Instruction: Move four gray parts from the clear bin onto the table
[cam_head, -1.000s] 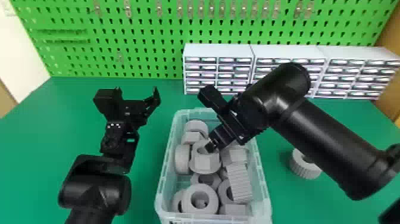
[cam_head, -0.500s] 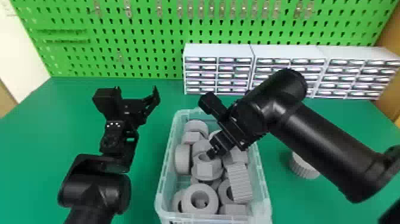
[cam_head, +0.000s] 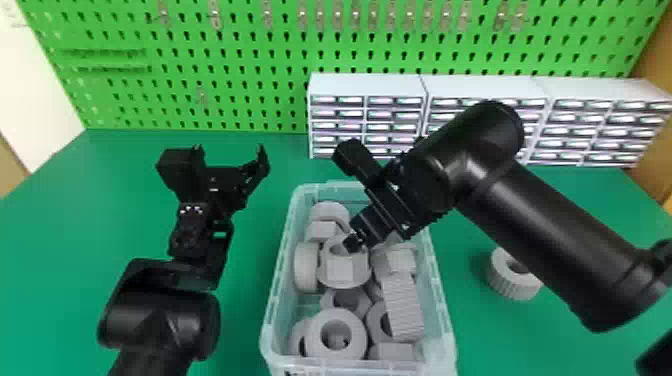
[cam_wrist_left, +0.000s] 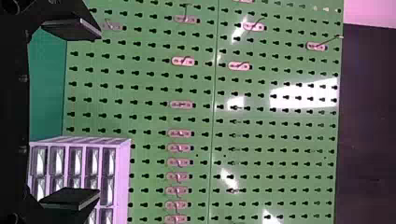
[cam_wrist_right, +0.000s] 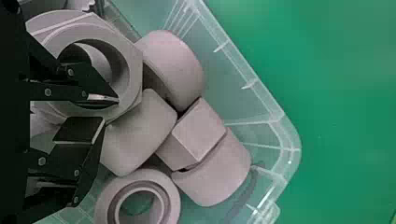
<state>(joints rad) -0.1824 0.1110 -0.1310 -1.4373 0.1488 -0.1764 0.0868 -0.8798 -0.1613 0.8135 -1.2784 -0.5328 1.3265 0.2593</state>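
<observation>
My right gripper (cam_head: 354, 242) is in the upper half of the clear bin (cam_head: 278, 280), shut on the rim of a gray hex-sided ring (cam_head: 342, 270). In the right wrist view, my right gripper (cam_wrist_right: 110, 110) has one finger inside the hole of that ring (cam_wrist_right: 133, 60) and the other outside its wall. Other gray parts (cam_head: 404, 305) are piled around and below it. Another gray ring (cam_head: 505, 285) lies on the table, right of the bin. My left gripper (cam_head: 232, 150) is parked left of the bin, open and holding nothing; in the left wrist view, my left gripper (cam_wrist_left: 84, 112) has its fingers wide apart.
White drawer cabinets (cam_head: 370, 86) stand behind the bin against a green pegboard (cam_head: 240, 90). Green table surface (cam_head: 245, 320) lies between the left arm and the bin. The right forearm reaches over the table's right side, partly across the ring there.
The right gripper and the hex-sided ring dipped together toward the bin's front half a second ago, and are now back farther up in the head view. The left arm has kept still.
</observation>
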